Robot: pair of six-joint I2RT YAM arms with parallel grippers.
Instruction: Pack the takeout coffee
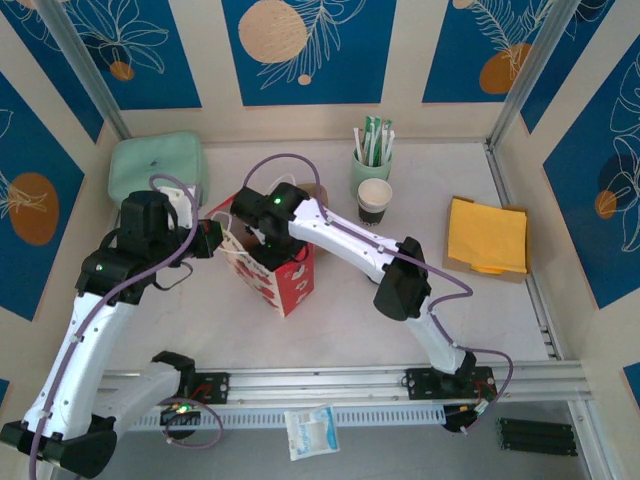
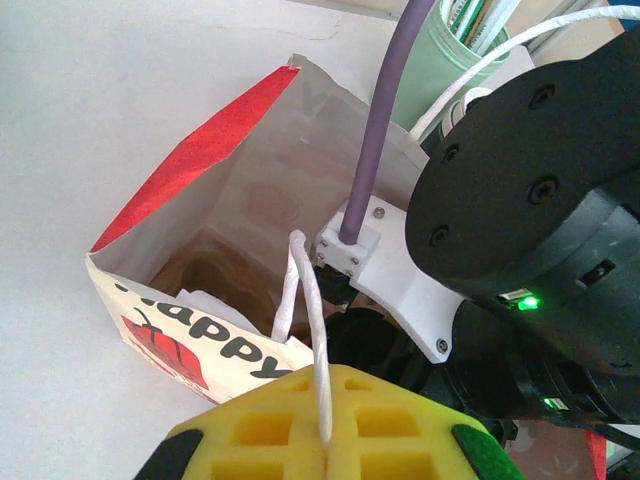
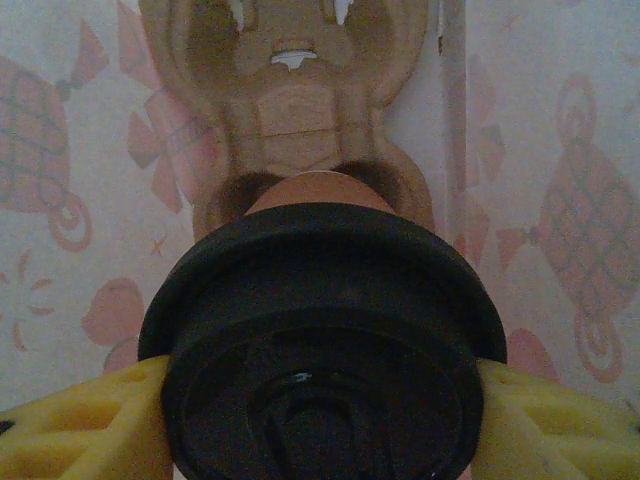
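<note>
Inside the red-and-white paper bag, the right gripper clasps the upright black-lidded tan paper takeout cup, straight above the brown cardboard carrier. The left gripper pinches the bag's white cord handle.

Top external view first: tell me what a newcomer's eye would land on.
The red-and-white paper bag at the centre of the table draws the eye. The left end effector pinches its white cord handle; inside, the right end effector grips the black-lidded takeout coffee above a cardboard carrier.

Robot-lab test booth: 2 arms on an aluminium rail, blue panel walls (leaf prints).
</note>
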